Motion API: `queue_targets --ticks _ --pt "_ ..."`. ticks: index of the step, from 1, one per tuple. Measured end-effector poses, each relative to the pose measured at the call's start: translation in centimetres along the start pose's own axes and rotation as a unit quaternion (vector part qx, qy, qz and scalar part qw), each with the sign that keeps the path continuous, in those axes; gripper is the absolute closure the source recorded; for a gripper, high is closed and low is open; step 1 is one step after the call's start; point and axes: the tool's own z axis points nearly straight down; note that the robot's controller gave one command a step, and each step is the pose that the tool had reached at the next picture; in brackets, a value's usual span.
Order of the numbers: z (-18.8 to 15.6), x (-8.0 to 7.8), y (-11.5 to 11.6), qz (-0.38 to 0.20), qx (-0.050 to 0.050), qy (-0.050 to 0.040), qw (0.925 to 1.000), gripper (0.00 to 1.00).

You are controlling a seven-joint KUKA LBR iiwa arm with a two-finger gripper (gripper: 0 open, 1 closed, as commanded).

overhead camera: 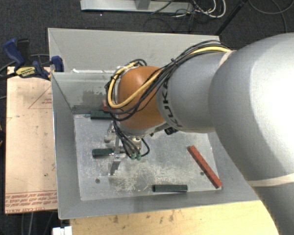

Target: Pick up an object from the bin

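Camera view: bin contents and arm, itemised.

Bin: grey metal with sloped walls. The flat floor is scuffed with pale scratches, thickest toward the near middle.

Arm: large and grey, entering from the right and covering the far right part of the bin. An orange cover sits at its wrist, with yellow and black cables looped across it.

Gripper: metal, hanging below the orange cover, low over the left middle of the floor. Whether it is released or clenched cannot be told, since the cover and cables hide much of it.

Green bar: dark and short, flat on the floor at left middle, lying roughly left to right. Its right end meets the gripper and its left end lies free. Whether it is grasped cannot be told.

Far bar: dark, lying along the foot of the far wall at the left. Its right end runs under the orange cover. A reddish piece shows just beside that end; its kind cannot be told.

Near bar: dark green, flat by the near wall, right of middle, lying left to right, well apart from the gripper.

Red stick: reddish-brown, long and thin, lying slantwise on the right of the floor, its farther end to the left, near the arm's edge.
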Motion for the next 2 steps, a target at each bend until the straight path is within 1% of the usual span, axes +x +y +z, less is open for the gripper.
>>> queue_targets --ticks 1,2 --pt "1.57 -0.01 -0.19 -0.010 -0.002 -0.0023 0.9999 0.00" --pt "1.26 -0.22 -0.37 -0.003 -0.005 -0.0079 1.0000 1.00"
